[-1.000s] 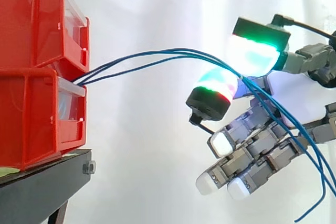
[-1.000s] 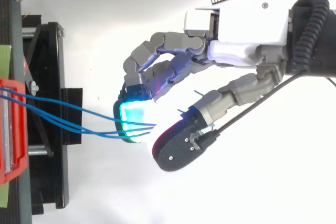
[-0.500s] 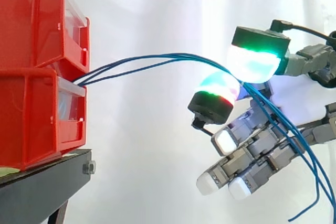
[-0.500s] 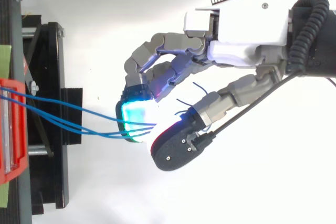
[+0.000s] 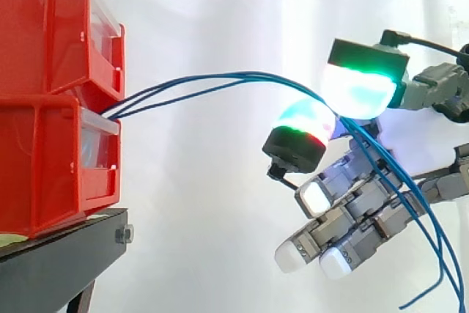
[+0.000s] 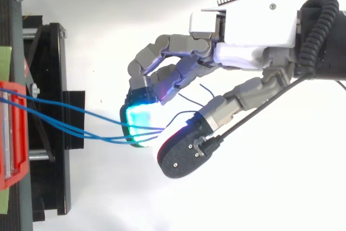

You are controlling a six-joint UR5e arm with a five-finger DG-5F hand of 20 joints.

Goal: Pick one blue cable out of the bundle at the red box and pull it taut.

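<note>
Bright, even light falls on the white curtain (image 5: 220,20), which washes out near 3 o'clock in the side view. Seen from above, the background (image 6: 108,4) greys toward 11 o'clock and glares white toward 5 o'clock; the glowing fingertips (image 6: 139,120) bloom bright at centre.

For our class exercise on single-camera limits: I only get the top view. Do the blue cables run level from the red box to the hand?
Observer: No. The blue cables arch upward, then drop to the hand; not taut.
Operator: Where do they leave the box?
Observer: Between two stacked red bins, the upper bin and the lower bin.
Operator: And past the pads?
Observer: They hang down past the lower fingers, ends loose.
</note>
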